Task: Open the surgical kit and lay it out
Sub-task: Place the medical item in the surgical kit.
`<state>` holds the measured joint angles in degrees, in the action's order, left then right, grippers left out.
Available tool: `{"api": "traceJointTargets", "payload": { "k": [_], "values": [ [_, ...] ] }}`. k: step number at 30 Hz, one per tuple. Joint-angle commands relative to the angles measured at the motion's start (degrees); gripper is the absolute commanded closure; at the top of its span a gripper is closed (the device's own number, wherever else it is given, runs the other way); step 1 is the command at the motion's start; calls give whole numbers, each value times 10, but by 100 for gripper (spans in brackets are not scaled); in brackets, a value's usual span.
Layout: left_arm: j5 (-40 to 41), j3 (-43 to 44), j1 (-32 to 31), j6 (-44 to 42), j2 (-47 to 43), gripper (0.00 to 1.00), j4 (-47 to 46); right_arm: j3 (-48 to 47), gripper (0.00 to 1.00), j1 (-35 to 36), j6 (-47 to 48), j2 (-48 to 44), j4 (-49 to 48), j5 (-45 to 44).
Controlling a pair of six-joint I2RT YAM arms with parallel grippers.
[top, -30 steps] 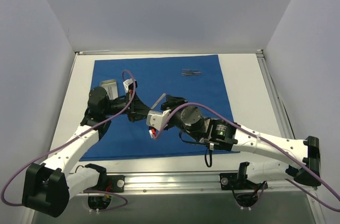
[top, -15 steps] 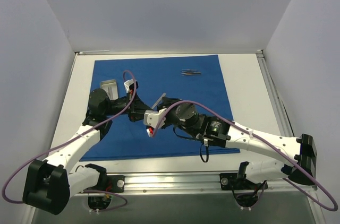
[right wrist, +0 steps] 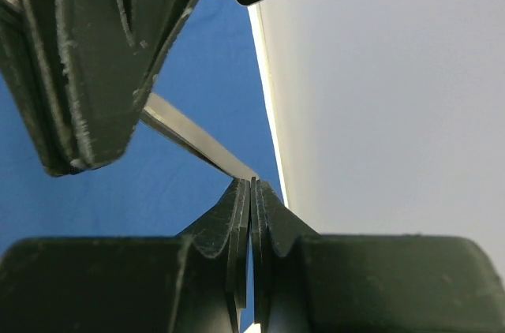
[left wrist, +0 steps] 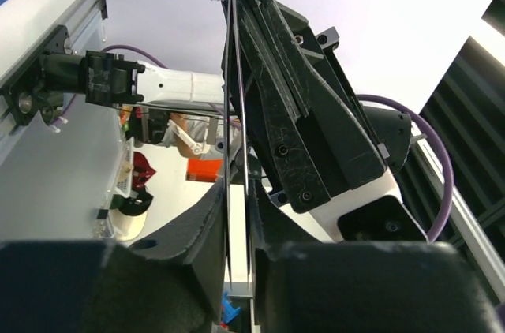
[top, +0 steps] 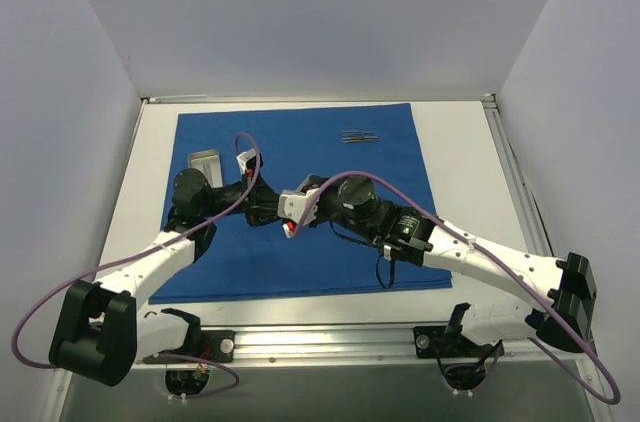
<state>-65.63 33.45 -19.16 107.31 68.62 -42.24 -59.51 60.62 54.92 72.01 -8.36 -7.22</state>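
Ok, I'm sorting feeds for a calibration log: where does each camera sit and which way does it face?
Top external: above and behind the bases, looking down on the blue cloth; both arms show.
Left wrist: on the left gripper, facing past the table rail into the room; own fingers below, right arm's fingers ahead.
Right wrist: on the right gripper, facing across the cloth to the wall; own fingers below, left arm's fingers ahead.
Shared: both wrist views show the thin metal instrument the right gripper holds.

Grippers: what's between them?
A thin metal instrument runs from the left gripper to the right gripper, pinched by the right one only, with the cloth behind it. Both wrist views show it.
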Motion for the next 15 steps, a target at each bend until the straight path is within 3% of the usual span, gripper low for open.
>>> {"api": "traceJointTargets", "payload": {
  "k": [1, 2, 5, 6, 8, 9, 10, 12, 13, 15],
  "values": [
    [9, 6, 0, 30, 12, 75, -87, -16, 100, -8, -13, -15, -5, 25],
    [15, 8, 0, 33, 13, 68, -90, -17, 100, -9, -14, -14, -2, 25],
    [23, 14, 1, 42, 16, 85, -99, -15, 100, -10, -13, -16, -3, 27],
    [25, 15, 1, 42, 17, 97, -97, -13, 100, -11, -15, -16, -6, 25],
    [21, 22, 1, 31, 20, 98, -81, -10, 100, -11, -16, -18, -9, 20],
    [18, 25, 1, 32, 20, 98, -79, -7, 95, -11, -20, -20, -15, 17],
    [16, 28, 1, 23, 18, 98, -70, -4, 80, -12, -19, -20, -17, 15],
    [16, 32, 1, 14, 7, 98, -35, 1, 69, -12, -21, -25, -20, 12],
    [16, 34, 1, 3, 5, 98, -24, -1, 57, -13, -21, -24, -17, 19],
    [13, 35, 0, -1, 2, 98, -14, -3, 49, -12, -17, -19, -17, 15]
  ]
}}
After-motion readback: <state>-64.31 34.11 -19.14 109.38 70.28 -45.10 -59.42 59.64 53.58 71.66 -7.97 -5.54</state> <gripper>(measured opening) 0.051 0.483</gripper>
